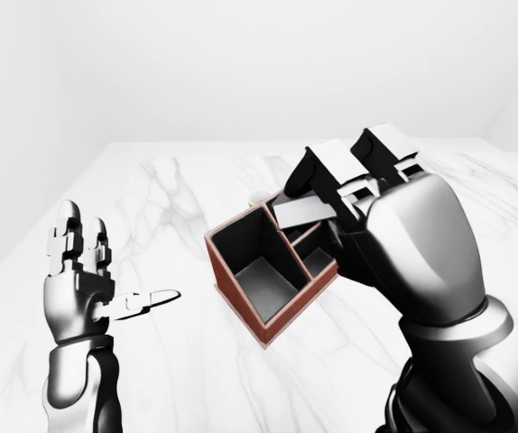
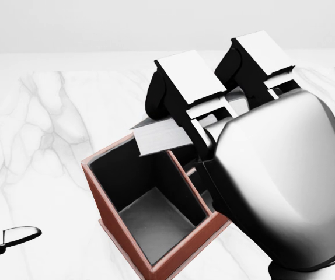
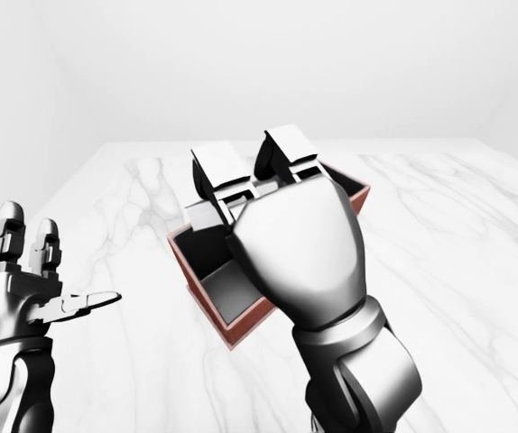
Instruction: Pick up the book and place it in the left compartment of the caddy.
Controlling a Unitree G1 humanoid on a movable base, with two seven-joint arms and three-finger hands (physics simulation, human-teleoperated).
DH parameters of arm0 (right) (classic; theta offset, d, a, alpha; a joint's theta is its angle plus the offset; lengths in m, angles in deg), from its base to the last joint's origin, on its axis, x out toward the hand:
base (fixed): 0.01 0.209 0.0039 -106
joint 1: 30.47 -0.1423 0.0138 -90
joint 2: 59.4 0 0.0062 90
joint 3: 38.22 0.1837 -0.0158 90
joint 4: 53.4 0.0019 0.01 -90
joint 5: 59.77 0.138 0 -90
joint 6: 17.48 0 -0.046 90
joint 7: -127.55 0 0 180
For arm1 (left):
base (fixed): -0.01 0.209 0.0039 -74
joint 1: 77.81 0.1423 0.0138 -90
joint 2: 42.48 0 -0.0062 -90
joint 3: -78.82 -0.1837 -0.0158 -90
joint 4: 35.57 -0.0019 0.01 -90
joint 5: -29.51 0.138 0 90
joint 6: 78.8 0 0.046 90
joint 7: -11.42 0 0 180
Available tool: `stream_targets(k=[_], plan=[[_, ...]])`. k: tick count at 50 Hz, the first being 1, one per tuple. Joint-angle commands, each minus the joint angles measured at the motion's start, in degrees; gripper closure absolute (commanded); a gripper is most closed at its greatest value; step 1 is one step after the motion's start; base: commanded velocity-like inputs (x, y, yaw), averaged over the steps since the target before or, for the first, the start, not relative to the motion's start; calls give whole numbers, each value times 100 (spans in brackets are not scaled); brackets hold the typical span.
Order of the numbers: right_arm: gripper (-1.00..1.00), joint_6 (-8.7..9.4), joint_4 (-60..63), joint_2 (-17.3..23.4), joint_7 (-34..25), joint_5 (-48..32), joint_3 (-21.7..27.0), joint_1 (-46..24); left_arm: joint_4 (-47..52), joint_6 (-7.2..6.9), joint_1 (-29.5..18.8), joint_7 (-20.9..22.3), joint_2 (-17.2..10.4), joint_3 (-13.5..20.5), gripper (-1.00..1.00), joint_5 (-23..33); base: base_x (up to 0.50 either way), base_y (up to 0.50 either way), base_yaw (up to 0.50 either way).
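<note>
A red-brown caddy (image 2: pixel 118 233) with black inner walls stands slantwise on the white marble table (image 2: pixel 45 128). Its large left compartment (image 2: pixel 153 219) is open at the top, and its grey floor shows. My right hand (image 1: pixel 324 200) hovers over the caddy, shut on the book (image 2: pixel 160 138), a thin grey-white slab. The book's free end juts out left over the top edge of the left compartment. The hand hides the caddy's middle and right compartments in the head view. My left hand (image 1: pixel 80 271) is open, fingers upright, well left of the caddy.
A small white cup (image 1: pixel 257 198) peeks out above the caddy's top edge. Bare marble surrounds the caddy on the left and right. A white wall rises past the table's top edge.
</note>
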Motion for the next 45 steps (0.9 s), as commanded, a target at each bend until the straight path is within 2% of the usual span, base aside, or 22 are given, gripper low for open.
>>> stream_targets(k=[1, 7, 11, 19, 22, 25, 27, 32, 40, 45], plan=[[100, 0, 143, 268, 1, 473, 93, -300, 2, 0, -7, -12, -2, -26, -100, 21, 0, 0, 0], [100, 0, 150, 315, 1, 1021, 420, -398, 10, 0, 9, -9, 9, -31, -100, 31, 0, 0, 0], [100, 0, 218, 401, 1, 1766, 610, -402, 39, 0, 12, -7, 6, -23, -100, 22, 0, 0, 0], [100, 0, 219, 371, 1, 3420, 1330, -329, 43, 0, 19, -6, 18, -38, -100, 43, 0, 0, 0], [100, 0, 219, 369, 1, 4325, 1679, -285, 13, 0, 4, -9, 12, -43, -100, 48, 0, 0, 0], [100, 0, 29, 242, 1, 5432, 2346, -324, 12, 0, 13, -4, 14, -43, -100, 49, 0, 0, 0], [100, 0, -163, 207, 1, 6133, 2627, -222, -21, 0, 4, -4, 12, -42, -100, 52, 0, 0, 0], [100, 0, -705, 345, 1, 7589, 3080, 46, -7, 0, 9, -11, 13, -57, -100, 60, 0, 0, 0], [100, 0, -1160, 727, 1, 9211, 3184, 462, -8, 0, 11, -22, 14, -79, -100, 83, 0, 0, 0], [100, 0, -1322, 889, 443, 9677, 3021, 597, 8, 0, 14, -21, 13, -70, -100, 76, 0, 0, 0]])
